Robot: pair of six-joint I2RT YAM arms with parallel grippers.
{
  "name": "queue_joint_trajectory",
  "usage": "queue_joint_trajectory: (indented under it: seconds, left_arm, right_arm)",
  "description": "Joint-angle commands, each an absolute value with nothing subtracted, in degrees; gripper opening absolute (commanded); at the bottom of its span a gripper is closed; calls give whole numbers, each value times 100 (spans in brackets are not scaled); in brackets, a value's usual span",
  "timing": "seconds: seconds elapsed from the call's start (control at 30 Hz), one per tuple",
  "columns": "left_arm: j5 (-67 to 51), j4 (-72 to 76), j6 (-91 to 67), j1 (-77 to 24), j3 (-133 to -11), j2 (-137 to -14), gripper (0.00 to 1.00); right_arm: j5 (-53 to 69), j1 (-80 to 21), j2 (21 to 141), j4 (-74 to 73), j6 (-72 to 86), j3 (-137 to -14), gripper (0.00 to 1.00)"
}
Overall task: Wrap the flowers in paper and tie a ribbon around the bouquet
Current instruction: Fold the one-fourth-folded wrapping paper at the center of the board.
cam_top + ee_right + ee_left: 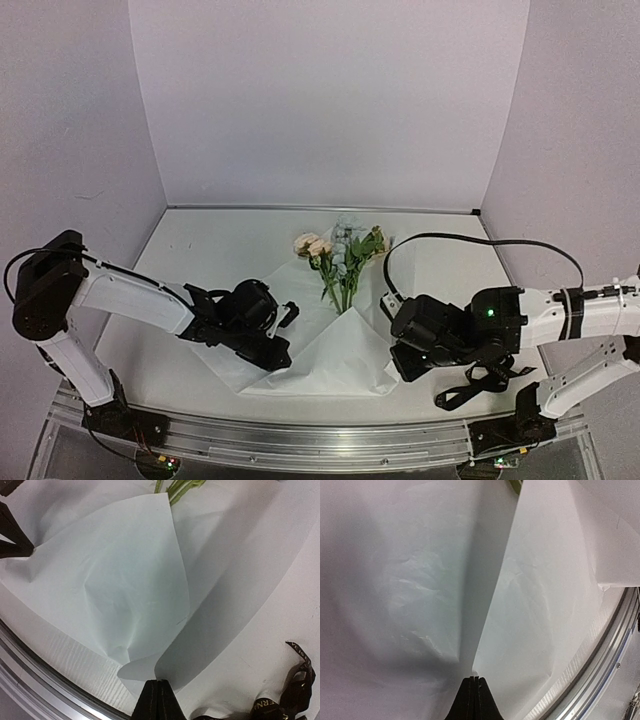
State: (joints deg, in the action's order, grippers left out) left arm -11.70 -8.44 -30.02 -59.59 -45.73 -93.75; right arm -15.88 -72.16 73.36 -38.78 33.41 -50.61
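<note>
left gripper [475, 678] pinching paper [330, 355] edge, right gripper [158, 682] pressed shut on its near corner, flowers [345, 252] on paper, ribbon [262, 709] beside

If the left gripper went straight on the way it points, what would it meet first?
The paper: the left gripper, shut, has its tips at the sheet's fold, and only white sheet lies ahead. Beyond it, probably the flowers; depth unclear.

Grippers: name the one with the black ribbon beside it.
The right gripper; the ribbon lies bunched near it, while the left gripper has only paper nearby.
</note>
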Motion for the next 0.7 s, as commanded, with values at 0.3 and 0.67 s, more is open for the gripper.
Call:
queue_joint_trajectory:
  seconds: [0.3,0.67]
  left_arm:
    - [-705,-1235,-2866,-5827,-5110,-9632,0]
    - [-601,-1220,-2793,-5820,-5111,-9647,0]
  right_arm:
    - [-1290,-7234,8414,-3200,3805,-5903,0]
    - [-812,-6913,9035,-1914,4311,-5989,0]
